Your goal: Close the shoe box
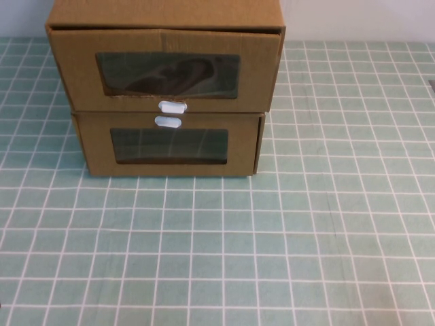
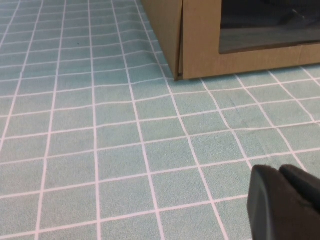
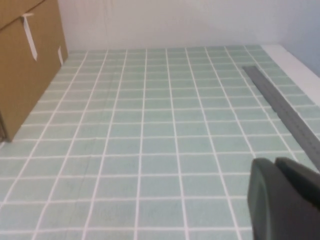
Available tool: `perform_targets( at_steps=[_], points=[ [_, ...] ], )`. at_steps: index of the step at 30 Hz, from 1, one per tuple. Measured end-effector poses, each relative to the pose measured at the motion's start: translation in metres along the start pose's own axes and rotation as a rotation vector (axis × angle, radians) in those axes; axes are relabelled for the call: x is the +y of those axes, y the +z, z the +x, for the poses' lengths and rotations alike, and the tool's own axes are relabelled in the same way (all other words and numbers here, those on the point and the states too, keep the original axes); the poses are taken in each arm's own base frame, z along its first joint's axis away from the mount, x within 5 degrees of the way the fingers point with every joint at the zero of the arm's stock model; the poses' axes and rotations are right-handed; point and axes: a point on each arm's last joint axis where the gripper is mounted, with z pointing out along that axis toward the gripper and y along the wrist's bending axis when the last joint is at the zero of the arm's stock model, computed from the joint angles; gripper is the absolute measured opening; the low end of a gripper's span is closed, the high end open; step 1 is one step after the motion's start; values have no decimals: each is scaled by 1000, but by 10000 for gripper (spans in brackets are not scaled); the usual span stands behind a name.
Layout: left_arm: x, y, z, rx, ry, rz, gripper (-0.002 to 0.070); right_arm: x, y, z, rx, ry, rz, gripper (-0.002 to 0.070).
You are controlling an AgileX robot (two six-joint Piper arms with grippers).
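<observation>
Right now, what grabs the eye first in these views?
Two stacked cardboard boxes at the far left-centre of the green grid mat: the shoe box on top, its drawer front jutting out over the lower box, white tabs nearly meeting. In the wrist views, the left gripper hangs near the stack's corner and the right gripper off to its side, fingers together.

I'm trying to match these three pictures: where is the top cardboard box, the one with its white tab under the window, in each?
High view: shoe box top centre, stacked on the lower box.
Left wrist view: absent; only the lower box's corner, left tool in the picture's corner.
Right wrist view: stack's side at one edge, which box unclear; right tool in the corner.
Shared landmark: the green gridded tablecloth.
</observation>
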Motion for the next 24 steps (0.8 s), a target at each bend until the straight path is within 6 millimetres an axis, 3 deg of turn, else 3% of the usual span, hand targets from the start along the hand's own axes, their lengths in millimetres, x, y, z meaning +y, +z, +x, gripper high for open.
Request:
perform_targets(
  at_steps=[8,24],
  points=[
    [0,0,0,0,0,0,-5,2,-2,15,154,-9,-22,-14],
    [0,0,0,0,0,0,-5,2,-2,15,155,-12,-22,-14]
  ],
)
